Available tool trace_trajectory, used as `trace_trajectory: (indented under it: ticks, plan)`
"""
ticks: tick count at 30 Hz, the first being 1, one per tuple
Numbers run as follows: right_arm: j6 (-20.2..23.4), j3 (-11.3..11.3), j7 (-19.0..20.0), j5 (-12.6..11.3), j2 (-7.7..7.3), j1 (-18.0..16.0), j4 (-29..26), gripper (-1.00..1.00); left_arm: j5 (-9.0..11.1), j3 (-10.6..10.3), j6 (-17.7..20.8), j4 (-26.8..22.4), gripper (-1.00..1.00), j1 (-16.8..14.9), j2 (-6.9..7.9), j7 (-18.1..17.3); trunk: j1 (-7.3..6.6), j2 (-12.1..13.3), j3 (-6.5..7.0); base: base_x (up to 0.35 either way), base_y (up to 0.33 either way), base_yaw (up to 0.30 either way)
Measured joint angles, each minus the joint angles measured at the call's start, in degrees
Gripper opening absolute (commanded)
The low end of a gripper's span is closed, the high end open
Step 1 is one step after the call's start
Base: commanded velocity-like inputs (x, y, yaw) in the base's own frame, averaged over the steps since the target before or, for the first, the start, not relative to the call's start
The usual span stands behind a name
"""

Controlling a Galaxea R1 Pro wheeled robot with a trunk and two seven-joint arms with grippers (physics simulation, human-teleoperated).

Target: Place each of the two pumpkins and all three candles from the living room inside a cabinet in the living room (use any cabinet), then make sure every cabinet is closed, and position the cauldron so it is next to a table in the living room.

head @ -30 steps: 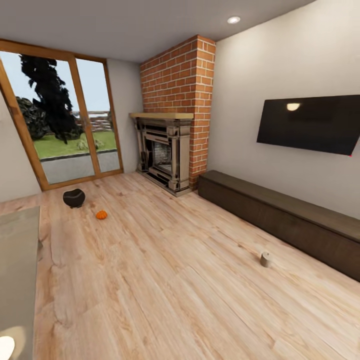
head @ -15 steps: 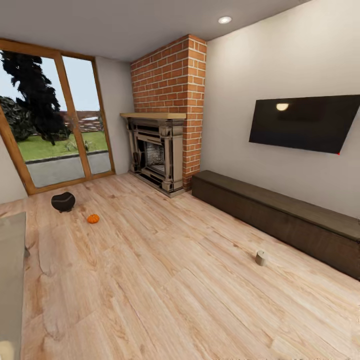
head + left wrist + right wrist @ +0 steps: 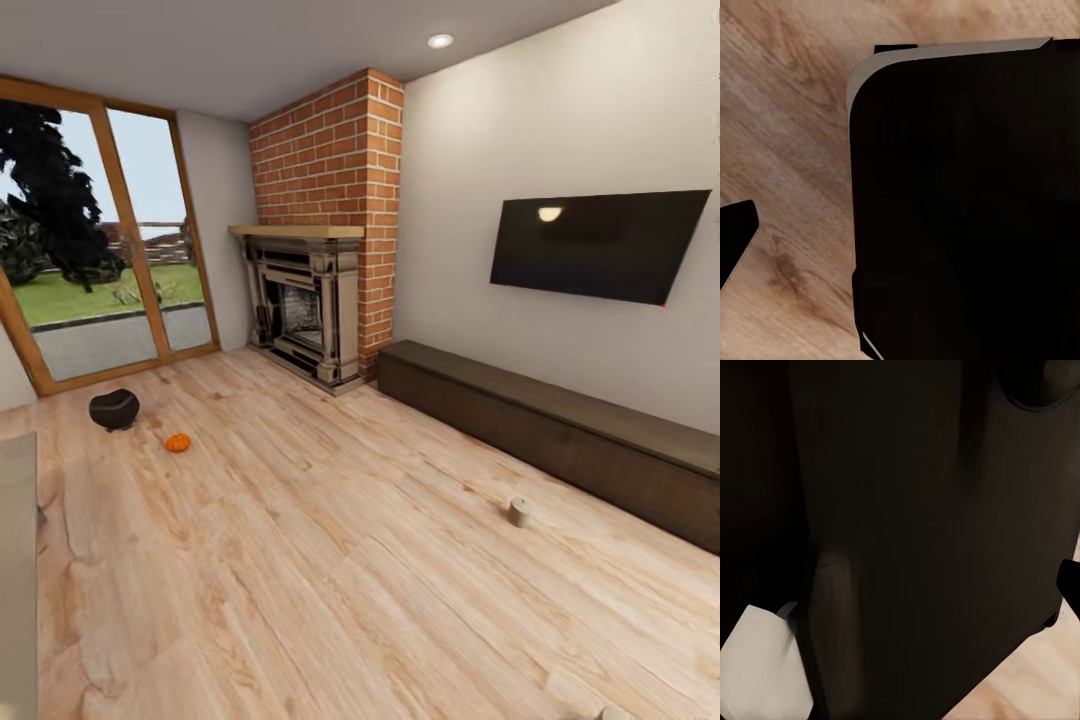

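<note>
One candle [image 3: 519, 511] – open floor [image 3: 330, 560] before cabinet [image 3: 560, 435].

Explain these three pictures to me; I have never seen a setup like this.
This is a simulated wheeled robot with two arms. The big picture comes from its head camera, looking into a living room. On the wood floor sit a black cauldron, an orange pumpkin and a grey candle. A long dark cabinet runs along the wall under a television, beside a brick fireplace. The two dark pictures come from cameras at each wrist, mostly blocked by black robot parts. Whether either claw is open or holds anything cannot be told.
</note>
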Motion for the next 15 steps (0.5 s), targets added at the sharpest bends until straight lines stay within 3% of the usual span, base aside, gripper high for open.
trace_trajectory:
  ticks: [15]
  plan:
    - [0.0, 0.02, 0.04, -0.01, 0.08, 0.0, 0.01, 1.0, 0.0, -0.78, -0.01, 0.0, 1.0, 0.0, 0.01, 0.06, 0.0, 0.0, 0.0, 0.154, 0.028, -0.081]
